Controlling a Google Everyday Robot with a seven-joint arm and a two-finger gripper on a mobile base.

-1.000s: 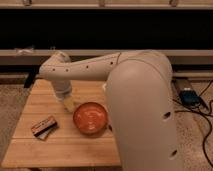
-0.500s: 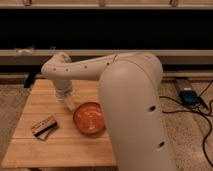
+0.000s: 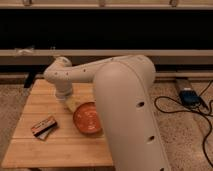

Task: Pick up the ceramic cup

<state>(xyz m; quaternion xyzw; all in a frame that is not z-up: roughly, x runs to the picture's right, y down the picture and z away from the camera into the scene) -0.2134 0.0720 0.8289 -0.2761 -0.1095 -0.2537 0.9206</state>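
The orange bowl is on the wooden table [image 3: 60, 150]; I cannot make out the ceramic cup. My gripper [image 3: 67, 100] hangs from the white wrist [image 3: 60, 77] and is open above the table, just left of the bowl. It does not hold the cup. The large white arm link [image 3: 127, 110] hides the right part of the bowl and the table behind it.
A flat card-like box [image 3: 44, 126] with dark and red marks lies on the table's left front. A blue-grey device [image 3: 189, 96] and black cables [image 3: 200, 120] lie on the floor to the right. A dark wall with rails runs behind the table.
The big arm link has swung left and covers more of the bowl. The wrist and gripper stay just left of the bowl, nearly unmoved.
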